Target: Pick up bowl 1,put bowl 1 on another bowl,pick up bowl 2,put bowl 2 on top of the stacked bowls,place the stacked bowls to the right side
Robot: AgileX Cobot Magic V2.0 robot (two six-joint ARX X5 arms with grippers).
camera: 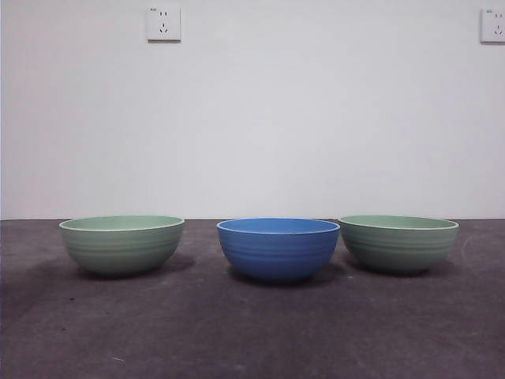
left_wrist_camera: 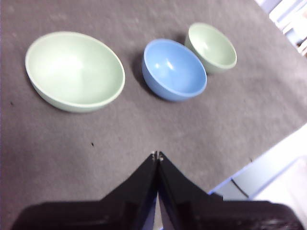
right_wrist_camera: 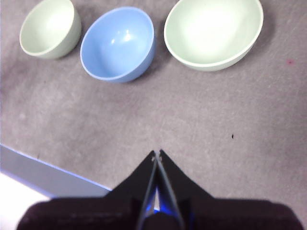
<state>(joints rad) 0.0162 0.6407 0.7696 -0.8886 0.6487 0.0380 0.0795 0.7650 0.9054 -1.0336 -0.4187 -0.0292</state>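
Three ribbed bowls stand apart in a row on the dark table. The blue bowl point(camera: 278, 249) point(left_wrist_camera: 175, 69) point(right_wrist_camera: 118, 44) is in the middle. One pale green bowl point(camera: 122, 243) point(left_wrist_camera: 74, 71) point(right_wrist_camera: 50, 28) stands to its left, the other pale green bowl point(camera: 398, 242) point(left_wrist_camera: 211, 48) point(right_wrist_camera: 213, 32) to its right. All are upright and hold nothing. My left gripper point(left_wrist_camera: 156, 155) hangs shut over bare table, back from the left green bowl. My right gripper point(right_wrist_camera: 157, 153) hangs shut over bare table, back from the right green bowl. Neither arm shows in the front view.
A white wall with two sockets point(camera: 163, 23) point(camera: 493, 25) stands behind the table. The table's near edge point(left_wrist_camera: 259, 167) point(right_wrist_camera: 43, 175) shows in both wrist views, close to the grippers. Bare grey table surface point(camera: 252, 332) lies in front of the bowls.
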